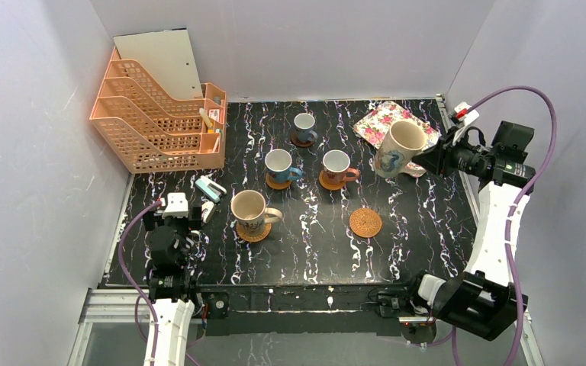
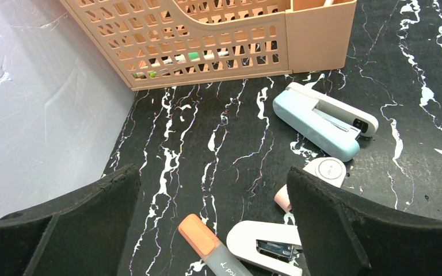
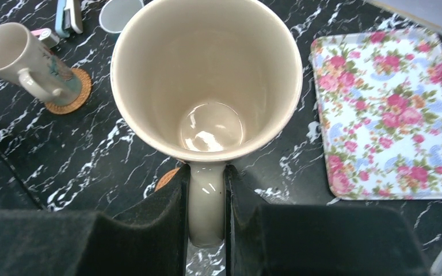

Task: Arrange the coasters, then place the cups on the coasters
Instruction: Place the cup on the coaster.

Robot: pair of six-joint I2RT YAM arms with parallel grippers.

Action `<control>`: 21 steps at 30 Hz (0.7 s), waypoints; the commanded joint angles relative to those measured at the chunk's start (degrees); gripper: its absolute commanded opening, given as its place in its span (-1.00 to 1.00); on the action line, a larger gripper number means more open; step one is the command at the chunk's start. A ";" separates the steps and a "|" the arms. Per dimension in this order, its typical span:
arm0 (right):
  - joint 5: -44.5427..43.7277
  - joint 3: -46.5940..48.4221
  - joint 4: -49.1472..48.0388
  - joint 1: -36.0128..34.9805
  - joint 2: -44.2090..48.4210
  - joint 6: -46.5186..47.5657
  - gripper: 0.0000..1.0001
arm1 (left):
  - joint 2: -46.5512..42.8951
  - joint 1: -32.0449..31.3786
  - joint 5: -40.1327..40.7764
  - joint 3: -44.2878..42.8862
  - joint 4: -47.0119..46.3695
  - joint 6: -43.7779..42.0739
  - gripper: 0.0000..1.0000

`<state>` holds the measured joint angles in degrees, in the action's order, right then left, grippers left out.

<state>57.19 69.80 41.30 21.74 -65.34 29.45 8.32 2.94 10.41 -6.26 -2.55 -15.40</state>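
Right wrist view: fingers (image 3: 149, 230) pinch the beige mug (image 3: 207, 75) by its handle.

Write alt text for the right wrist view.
The right gripper clamps the handle of an empty large beige mug, held above a black marbled table. A floral tray lies to its right; at upper left a second beige mug stands on a wicker coaster.

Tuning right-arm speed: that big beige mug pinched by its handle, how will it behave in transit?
Probably swings or twists: the right gripper clamps only the thin handle, with the tall beige mug sitting out past the fingers. Glossy glaze suggests a slippery hold. Looks ceramic, so likely heavy-ish and chip-prone if set down hard.
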 commanded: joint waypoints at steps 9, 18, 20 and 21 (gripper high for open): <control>6.25 -2.21 10.44 0.20 11.30 4.55 -0.97 | -0.58 0.40 0.23 0.20 -0.27 0.11 0.93; 5.98 -10.07 8.72 0.13 18.51 6.88 -0.97 | 0.69 0.40 -1.13 0.07 -0.54 -0.20 0.93; 6.59 -10.67 9.66 0.15 18.48 8.64 -0.97 | 3.28 0.36 -2.58 -0.68 -0.97 -0.24 0.93; 7.06 -11.26 9.19 0.15 18.75 8.81 -0.97 | 5.36 0.35 -2.77 -1.54 -1.50 0.08 0.93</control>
<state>58.04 58.81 54.11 21.74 -47.07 35.81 9.23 2.94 9.63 -6.26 -2.76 -15.44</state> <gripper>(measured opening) 0.283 0.966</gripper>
